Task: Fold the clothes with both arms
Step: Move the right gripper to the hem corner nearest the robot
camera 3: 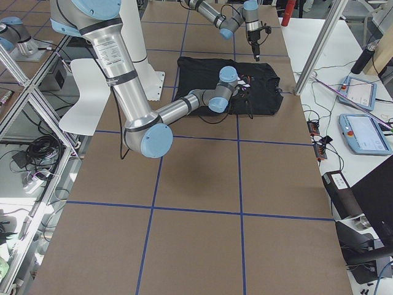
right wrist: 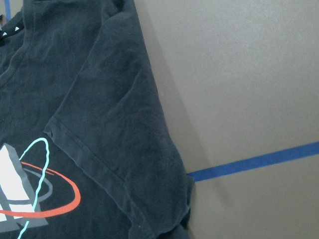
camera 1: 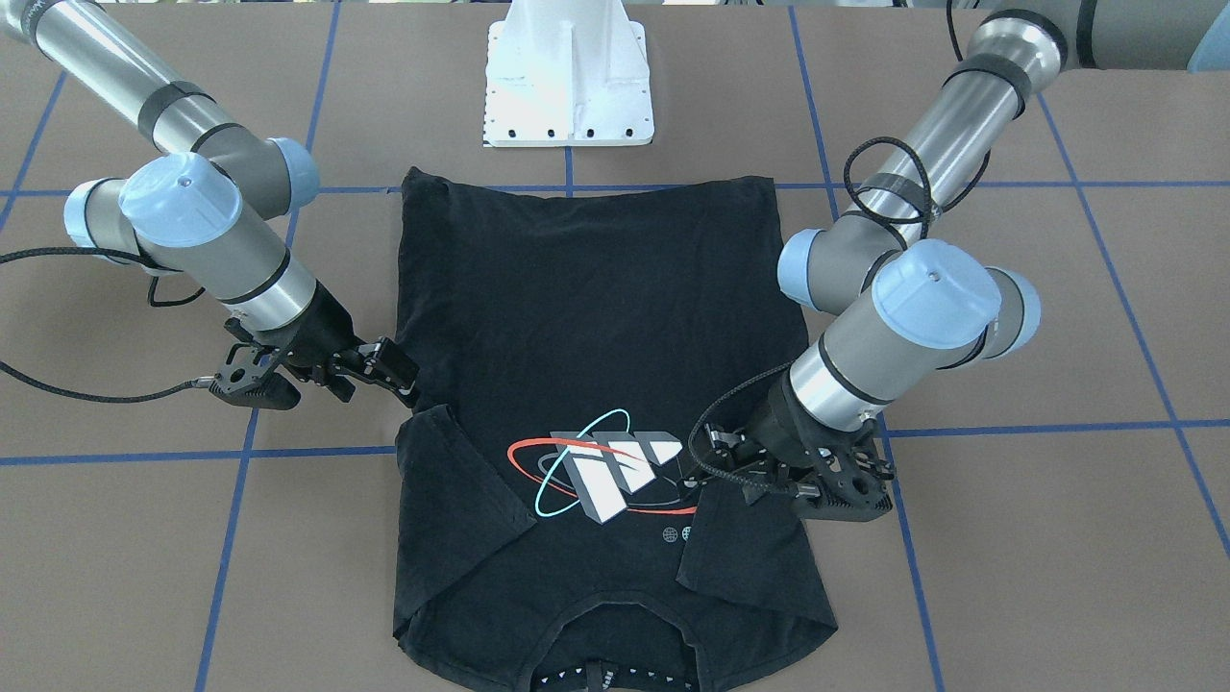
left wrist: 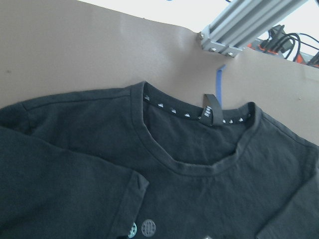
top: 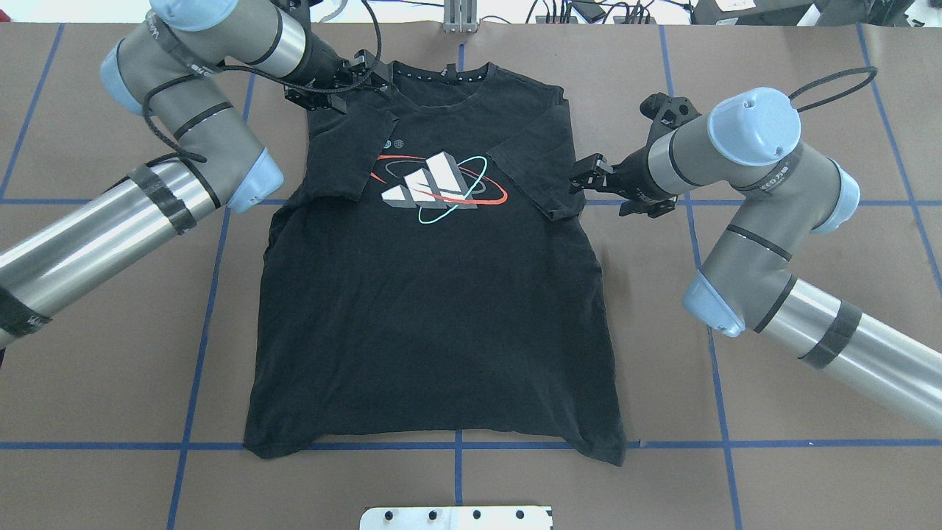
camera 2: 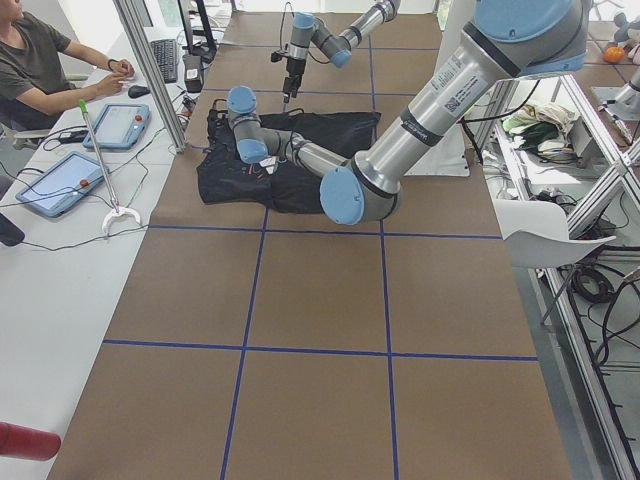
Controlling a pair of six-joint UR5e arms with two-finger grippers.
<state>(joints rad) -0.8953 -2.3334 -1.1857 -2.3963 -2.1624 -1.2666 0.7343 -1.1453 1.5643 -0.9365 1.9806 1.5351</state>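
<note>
The black T-shirt (top: 434, 309) lies flat on the brown table, print side up, with its white-grey blocks and red and teal ellipses (top: 438, 184) showing. Both short sleeves are folded inward over the chest. My left gripper (top: 372, 72) hovers at the shoulder by the collar, just above the folded sleeve (camera 1: 740, 548), and looks open and empty. My right gripper (top: 581, 174) stands just off the shirt's edge beside the other folded sleeve (right wrist: 114, 124), and it too looks open with nothing in it. In the front view the left gripper (camera 1: 697, 466) is on the right and the right gripper (camera 1: 404, 370) on the left.
The white pedestal base (camera 1: 567, 86) stands behind the shirt's hem. Blue tape lines (top: 206, 294) grid the brown table. An aluminium frame post (left wrist: 239, 25) rises beyond the collar. A person (camera 2: 40, 60) sits at a side desk with tablets (camera 2: 60, 180).
</note>
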